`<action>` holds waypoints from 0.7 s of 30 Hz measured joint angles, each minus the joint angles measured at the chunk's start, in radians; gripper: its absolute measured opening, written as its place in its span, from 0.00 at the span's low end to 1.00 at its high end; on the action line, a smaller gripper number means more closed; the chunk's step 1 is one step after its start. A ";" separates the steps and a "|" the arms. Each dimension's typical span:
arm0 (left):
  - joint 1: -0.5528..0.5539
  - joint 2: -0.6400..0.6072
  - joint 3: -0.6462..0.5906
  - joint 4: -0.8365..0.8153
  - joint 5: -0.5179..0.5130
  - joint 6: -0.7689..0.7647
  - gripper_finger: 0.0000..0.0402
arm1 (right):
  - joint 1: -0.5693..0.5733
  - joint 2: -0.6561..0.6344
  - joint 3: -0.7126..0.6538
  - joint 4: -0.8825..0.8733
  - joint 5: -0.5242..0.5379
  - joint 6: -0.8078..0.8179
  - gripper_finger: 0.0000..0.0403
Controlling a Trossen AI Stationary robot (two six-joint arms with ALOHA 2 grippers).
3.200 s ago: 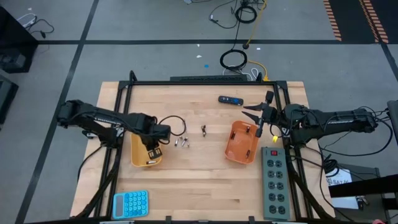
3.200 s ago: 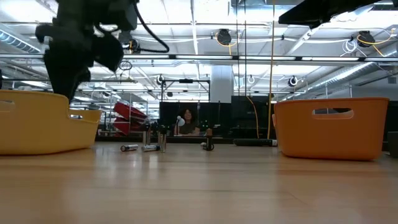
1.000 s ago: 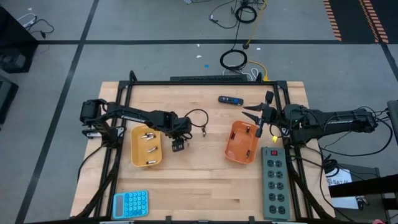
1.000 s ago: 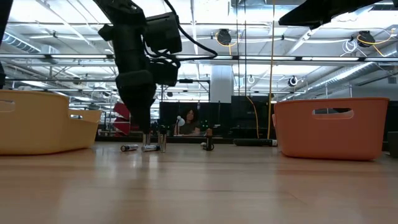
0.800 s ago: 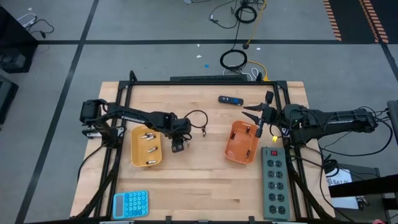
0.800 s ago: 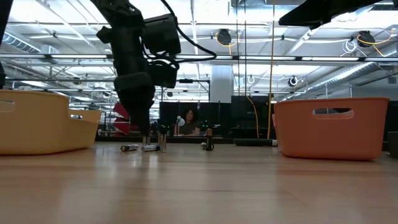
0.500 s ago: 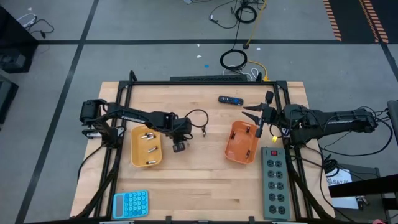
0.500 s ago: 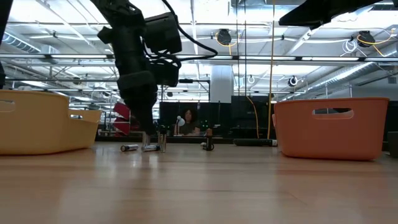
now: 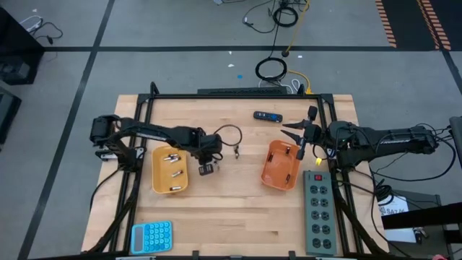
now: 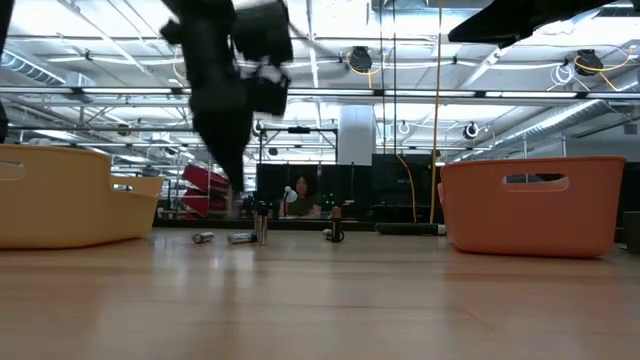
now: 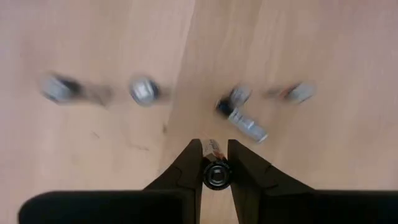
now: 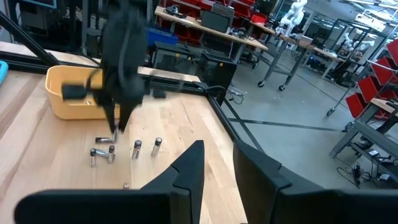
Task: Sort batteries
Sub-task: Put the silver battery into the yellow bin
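Several small batteries [image 11: 144, 91] lie or stand loose on the wooden table between the yellow tray [image 9: 160, 180] and the orange tray [image 9: 280, 165]; they also show in the low view [image 10: 240, 238]. Several batteries [image 9: 173, 172] lie in the yellow tray. My left gripper [image 11: 216, 163], just right of the yellow tray [image 9: 206, 167], points steeply down and is shut on one battery [image 11: 216, 174]. My right gripper [image 12: 217, 163] waits open over the orange tray's far end [image 9: 292, 131], holding nothing. My left gripper pinches one battery between its two fingers [image 11: 189, 168], which come from above, pointing steeply down. The battery runs along the fingers, so its round end cap [image 11: 216, 176] faces the wrist camera. In the low view the fingertips [image 10: 232, 200] hang above the table.
A black-and-blue device [image 9: 268, 115] lies near the far edge. A grey power strip [image 9: 318, 211] runs along the right side and a blue calculator [image 9: 151, 235] sits at the near left. Bare wood lies between the trays toward the near edge.
My left gripper has risen from the table among the loose batteries, still pointing down, and has drawn slightly toward the yellow tray. The other batteries stay where they were.
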 joint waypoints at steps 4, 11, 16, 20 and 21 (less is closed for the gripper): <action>0.000 -0.072 0.076 -0.159 0.011 -0.012 0.14 | 0.000 0.000 0.000 -0.016 0.000 0.010 0.19; -0.028 -0.154 0.049 -0.489 0.202 -0.219 0.14 | 0.000 0.000 0.000 -0.026 0.006 0.016 0.19; -0.083 -0.158 -0.042 -0.508 0.137 -0.304 0.25 | 0.000 0.000 0.000 -0.026 0.005 0.027 0.19; -0.093 -0.160 -0.042 -0.518 0.129 -0.323 0.47 | 0.000 0.000 0.000 -0.025 0.005 0.031 0.19; -0.095 -0.160 -0.033 -0.513 0.129 -0.325 0.51 | 0.000 0.000 0.000 -0.021 0.005 0.031 0.19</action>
